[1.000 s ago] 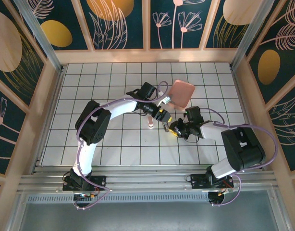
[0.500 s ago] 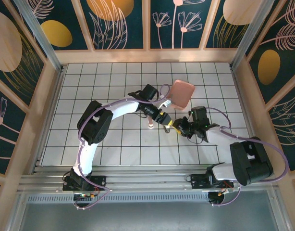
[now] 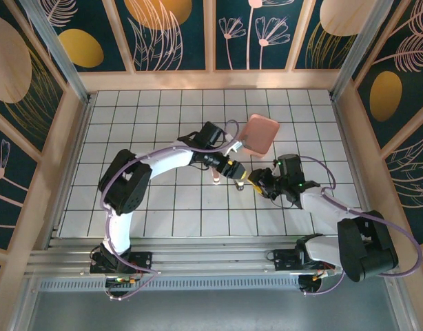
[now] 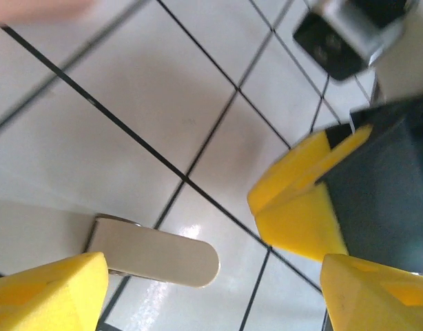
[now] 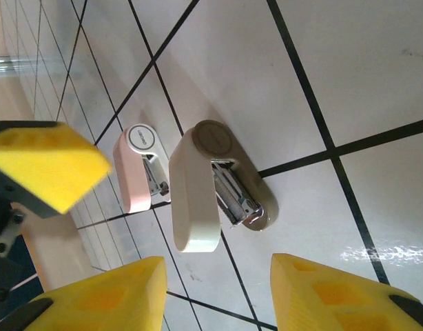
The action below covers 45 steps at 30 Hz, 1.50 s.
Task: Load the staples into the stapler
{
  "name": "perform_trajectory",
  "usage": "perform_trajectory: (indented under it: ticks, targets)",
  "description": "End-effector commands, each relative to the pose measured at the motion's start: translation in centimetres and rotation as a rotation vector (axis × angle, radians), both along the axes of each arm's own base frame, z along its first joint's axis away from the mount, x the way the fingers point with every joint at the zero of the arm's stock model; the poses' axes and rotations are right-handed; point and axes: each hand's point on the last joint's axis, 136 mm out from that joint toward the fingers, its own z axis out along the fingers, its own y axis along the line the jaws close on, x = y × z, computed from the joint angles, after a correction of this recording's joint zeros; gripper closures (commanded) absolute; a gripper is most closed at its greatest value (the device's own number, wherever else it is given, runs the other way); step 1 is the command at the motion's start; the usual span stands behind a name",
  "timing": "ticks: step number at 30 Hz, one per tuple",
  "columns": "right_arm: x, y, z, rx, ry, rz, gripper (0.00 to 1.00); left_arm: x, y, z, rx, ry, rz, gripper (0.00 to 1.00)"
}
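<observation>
You're holding the right gripper (image 5: 218, 265) and left gripper (image 4: 211, 262) spread and empty, the open stapler (image 5: 198, 193) lying just ahead of the right one, staples not discernible; crowding them this close is risking a collision or a nudge knocking it shut.

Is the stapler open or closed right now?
Open: the stapler lies on the tiles with its cream arm swung aside from the bare metal channel. Whether it is loaded, I cannot tell.

Top cam looks down over the whole table (image 3: 198, 214) from behind. Wrist cams sit close above its middle, facing each other
</observation>
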Motion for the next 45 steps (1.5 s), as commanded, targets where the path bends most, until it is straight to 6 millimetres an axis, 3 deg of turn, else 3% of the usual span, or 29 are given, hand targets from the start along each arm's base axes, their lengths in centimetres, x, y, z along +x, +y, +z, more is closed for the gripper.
perform_trajectory:
  ticks: [1, 7, 19, 24, 31, 39, 41, 44, 45]
  targets:
    - [0.9, 0.8, 1.3, 0.035, -0.017, 0.022, 0.56, 3.4, 1.7, 3.0, -0.055, -0.084, 0.179, 0.19]
    - [1.4, 1.9, 1.0, 0.044, -0.005, 0.069, 0.56, 4.6, 4.7, 3.4, -0.064, -0.095, 0.296, 0.18]
    - [1.1, 3.5, -1.0, 0.043, 0.059, 0.129, 0.61, 4.1, 5.7, 2.9, -0.050, -0.083, 0.310, 0.18]
    - [-0.2, 2.3, -3.6, -0.030, 0.158, 0.105, 0.65, 4.1, 5.8, 2.9, -0.047, -0.084, 0.311, 0.18]
    - [-1.5, 1.3, -5.6, -0.085, 0.239, 0.087, 0.67, 4.1, 6.1, 2.7, -0.038, -0.085, 0.318, 0.18]
    - [-5.1, -0.5, -9.8, -0.166, 0.373, 0.077, 0.69, 4.7, 7.2, 2.8, -0.017, -0.110, 0.369, 0.17]
    - [-4.8, -0.3, -9.3, -0.154, 0.351, 0.082, 0.70, 4.8, 7.6, 2.9, -0.015, -0.116, 0.384, 0.16]
    - [-2.6, 0.3, -6.9, -0.144, 0.237, 0.086, 0.66, 5.2, 8.3, 3.0, -0.005, -0.141, 0.421, 0.15]
    - [-1.6, 0.3, -5.7, -0.149, 0.189, 0.083, 0.63, 5.5, 8.8, 4.3, -0.019, -0.171, 0.444, 0.15]
